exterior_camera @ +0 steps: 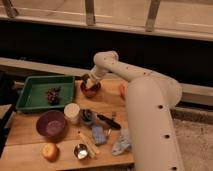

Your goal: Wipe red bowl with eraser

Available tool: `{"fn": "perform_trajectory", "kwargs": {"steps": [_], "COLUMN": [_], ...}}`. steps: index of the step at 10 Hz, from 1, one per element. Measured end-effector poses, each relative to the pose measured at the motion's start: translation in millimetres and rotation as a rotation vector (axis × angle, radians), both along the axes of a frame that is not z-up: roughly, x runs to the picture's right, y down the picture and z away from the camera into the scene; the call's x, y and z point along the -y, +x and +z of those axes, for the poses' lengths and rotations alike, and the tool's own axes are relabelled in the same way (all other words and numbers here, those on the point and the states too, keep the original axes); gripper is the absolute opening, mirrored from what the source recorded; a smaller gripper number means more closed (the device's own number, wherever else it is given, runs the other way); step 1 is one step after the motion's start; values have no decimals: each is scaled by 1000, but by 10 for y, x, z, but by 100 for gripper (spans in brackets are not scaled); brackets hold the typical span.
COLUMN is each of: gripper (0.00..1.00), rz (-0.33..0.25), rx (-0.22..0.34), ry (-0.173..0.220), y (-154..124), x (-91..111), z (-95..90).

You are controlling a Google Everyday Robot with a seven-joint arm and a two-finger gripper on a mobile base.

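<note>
Camera view: claw (pixel 88 81) shut, down at red bowl (pixel 90 90) on worktop (pixel 107 102), just right of green tray (pixel 30 97). Dark bit at claw tip over bowl, maybe eraser; grip unclear. Purple bowl (pixel 50 124) well apart, nearer front left.

dim, warm indoor light | soft blur throughout | dark band behind table (pixel 107 102) | brighter floor beyond railing (pixel 90 12)

Dim room, warm light. Wooden surface (pixel 112 102) in the foreground; dark wall panel (pixel 60 50) behind, pale ledge (pixel 40 66) along its foot. Railing posts (pixel 90 12) up top. Speckled grey floor (pixel 192 140) at right.
</note>
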State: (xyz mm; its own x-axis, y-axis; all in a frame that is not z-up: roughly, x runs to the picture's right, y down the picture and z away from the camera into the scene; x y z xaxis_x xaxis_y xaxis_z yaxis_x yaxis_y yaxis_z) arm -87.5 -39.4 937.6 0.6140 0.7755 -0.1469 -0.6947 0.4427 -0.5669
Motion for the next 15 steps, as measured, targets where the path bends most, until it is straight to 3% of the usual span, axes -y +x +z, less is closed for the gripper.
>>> {"fn": "perform_trajectory", "kwargs": {"steps": [1,4,10,12,15], "gripper": [0,0,0,0,0], "rz": [-4,-9,8,-2,-30], "rx": [9,3,-18,-6,28], "ry": [4,12,48,53,49], "y": [-178,-338,226,153,-328], "x": [33,34,6,41,112], "z": [8,15,-150,-142,-55]}}
